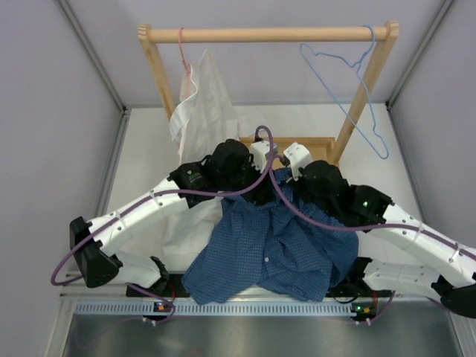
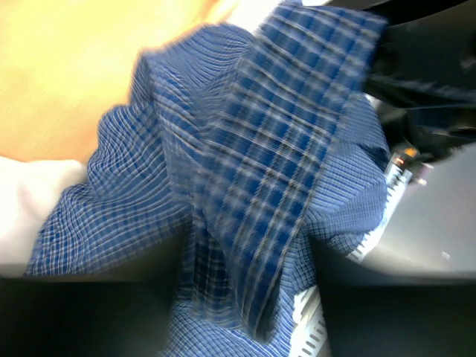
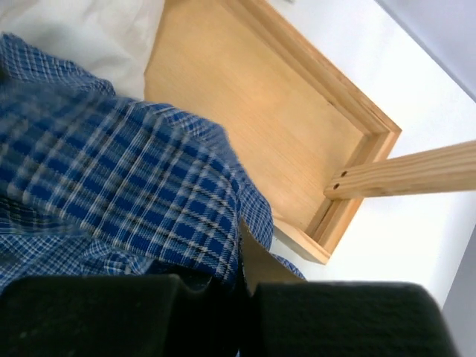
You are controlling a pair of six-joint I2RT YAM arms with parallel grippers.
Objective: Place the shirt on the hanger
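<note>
The dark blue checked shirt [image 1: 271, 249] hangs from my right gripper over the near table edge. My left gripper [image 1: 256, 186] is open at the shirt's upper edge; in the left wrist view the cloth [image 2: 245, 186] fills the frame and a fold runs between the dark fingers. My right gripper [image 1: 301, 175] is shut on the shirt; its cloth [image 3: 126, 178] is pinched between the black fingers [image 3: 97, 312]. The light-blue wire hanger [image 1: 349, 82] hangs empty from the right end of the wooden rail [image 1: 268, 33], well behind both grippers.
A white shirt [image 1: 201, 111] hangs on a pink hanger [image 1: 181, 44] at the rail's left end. The rack's wooden base tray [image 3: 275, 119] lies under and behind the grippers. Its slanted post [image 1: 361, 93] stands at right. Grey walls close in both sides.
</note>
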